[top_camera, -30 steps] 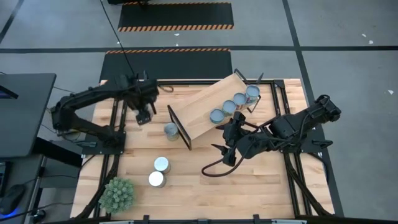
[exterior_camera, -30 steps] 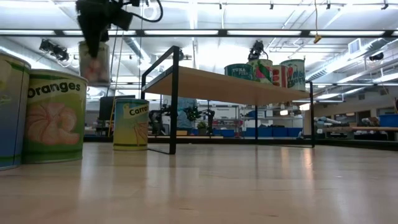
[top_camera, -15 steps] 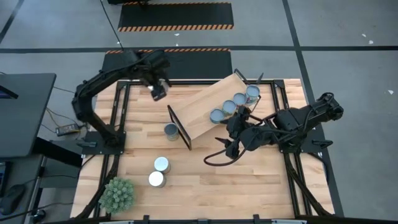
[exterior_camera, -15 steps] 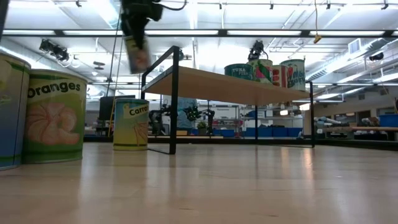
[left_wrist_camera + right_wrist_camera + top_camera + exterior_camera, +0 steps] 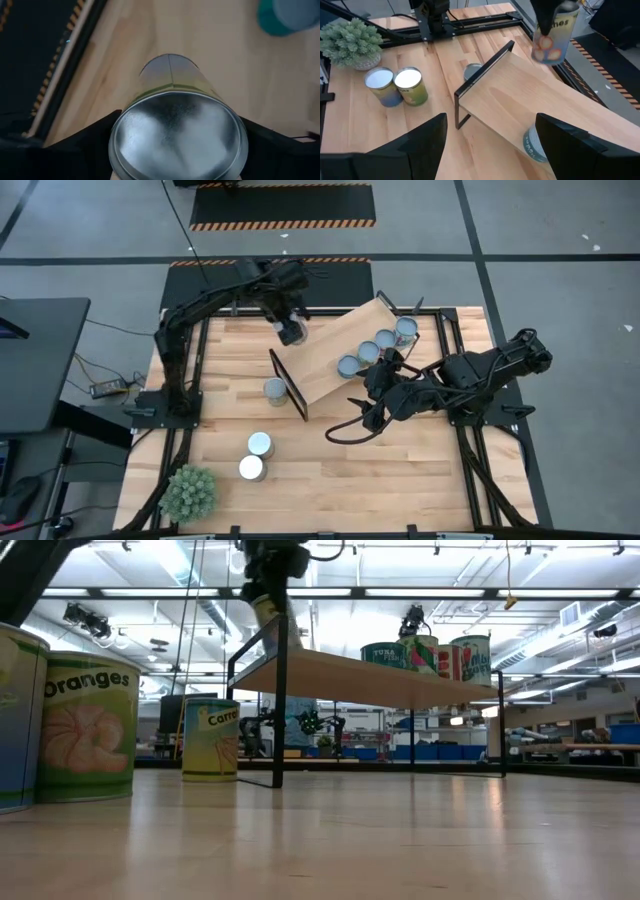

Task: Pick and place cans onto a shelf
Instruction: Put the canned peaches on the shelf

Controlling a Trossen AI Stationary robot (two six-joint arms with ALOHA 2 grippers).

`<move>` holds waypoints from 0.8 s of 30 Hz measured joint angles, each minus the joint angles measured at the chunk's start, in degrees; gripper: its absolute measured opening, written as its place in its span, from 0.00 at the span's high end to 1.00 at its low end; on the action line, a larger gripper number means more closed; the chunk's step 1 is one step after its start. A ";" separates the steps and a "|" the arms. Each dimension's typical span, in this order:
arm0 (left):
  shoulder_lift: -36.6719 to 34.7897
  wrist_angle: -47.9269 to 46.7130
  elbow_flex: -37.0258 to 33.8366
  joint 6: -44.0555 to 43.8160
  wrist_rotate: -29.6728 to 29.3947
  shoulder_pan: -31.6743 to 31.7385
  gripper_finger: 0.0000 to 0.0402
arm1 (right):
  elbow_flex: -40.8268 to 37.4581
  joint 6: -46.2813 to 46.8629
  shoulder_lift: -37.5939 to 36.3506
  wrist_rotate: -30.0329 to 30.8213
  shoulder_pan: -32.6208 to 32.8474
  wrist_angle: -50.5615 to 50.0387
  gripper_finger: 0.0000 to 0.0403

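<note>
My left gripper (image 5: 291,330) is shut on a can with a pale fruit label (image 5: 551,36), high above the far left end of the light-wood shelf (image 5: 325,352). Several cans (image 5: 368,352) stand in a row on the shelf's right half. One can (image 5: 275,390) stands on the table beside the shelf's black end frame. Two more cans (image 5: 256,455) stand near the front. My right gripper (image 5: 365,408) is open and empty, high up near the shelf's front edge. My left gripper pinches the can's side wall (image 5: 131,107) between its two fingers (image 5: 92,137), one on either side, near the shiny end (image 5: 177,135) that faces the wrist camera. The fingers come from above, pointing down. The can hangs below them, slightly tilted, clear of shelf and table.
A spiky green plant (image 5: 188,492) stands at the table's front left corner. In the low view an oranges can (image 5: 85,725) and a carrots can (image 5: 210,738) stand left of the shelf frame (image 5: 280,700). Bare tabletop lies at the front right.
My left gripper has carried the can from above the table's far left part toward the right edge and stands over the shelf's left end. The can has stayed lifted clear, gripped the same way. My right gripper has hardly moved.
</note>
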 joint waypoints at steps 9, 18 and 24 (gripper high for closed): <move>3.31 -0.51 1.01 -1.14 1.65 -3.89 0.21 | 0.00 0.90 -0.20 0.04 -0.34 0.04 0.23; 5.24 -1.74 0.98 -1.45 2.12 -5.00 0.21 | 0.00 0.91 -0.20 0.00 -0.32 1.67 0.23; 6.13 -1.47 0.96 -0.05 2.62 -5.44 0.20 | 0.00 0.92 -0.20 0.00 -0.32 2.46 0.23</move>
